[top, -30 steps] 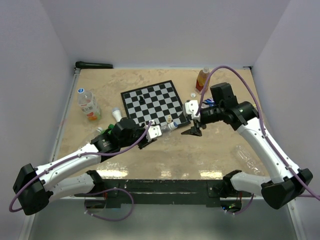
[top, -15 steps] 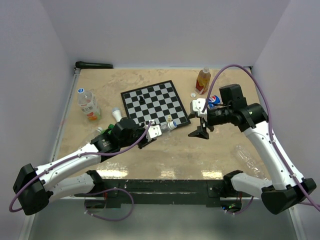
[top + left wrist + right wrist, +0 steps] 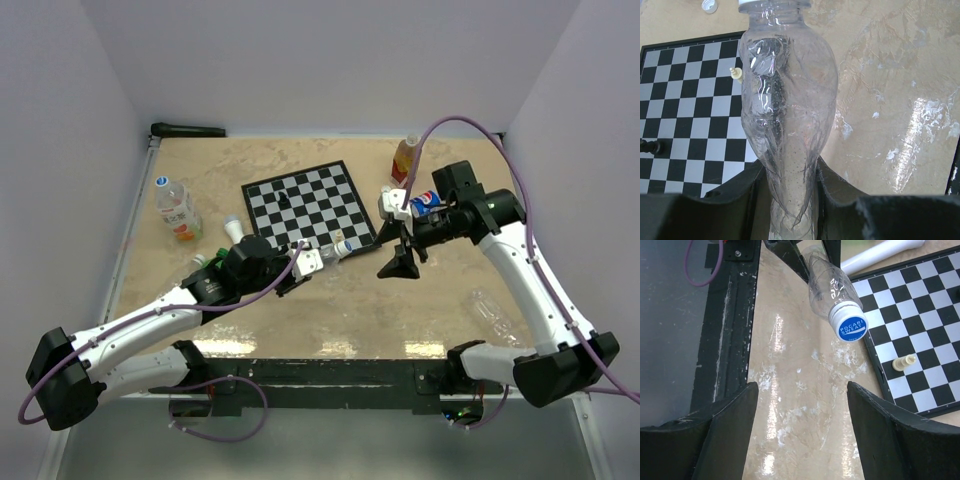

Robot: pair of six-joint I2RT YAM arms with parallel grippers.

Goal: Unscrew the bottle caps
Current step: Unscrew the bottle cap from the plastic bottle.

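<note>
- Two grippers face each other over the middle of the table (image 3: 800,355). The left gripper (image 3: 792,200) is clamped tight on the base of a clear bottle (image 3: 787,100), and its black fingers (image 3: 737,192) squeeze the thin plastic into a crumpled waist.
- Opposite it, the right gripper (image 3: 800,390) has its jaws spread wide. Nothing lies between them, and it hangs above the tabletop without touching anything.
- On the bottle's neck sits the blue cap (image 3: 849,326), round and flat-topped with white lettering. It points right, towards the open gripper, just at the near edge of the chessboard (image 3: 920,340).
- The bottle wall is transparent, glossy and heavily creased.
- The chessboard is flat, with black and white squares inside a black border. A small cream chess piece (image 3: 903,362) is on it just beside the cap.
- The tabletop is beige and marbled, and shiny with glare.
- One loose white cap (image 3: 709,5) lies on the table past the board's right edge.
</note>
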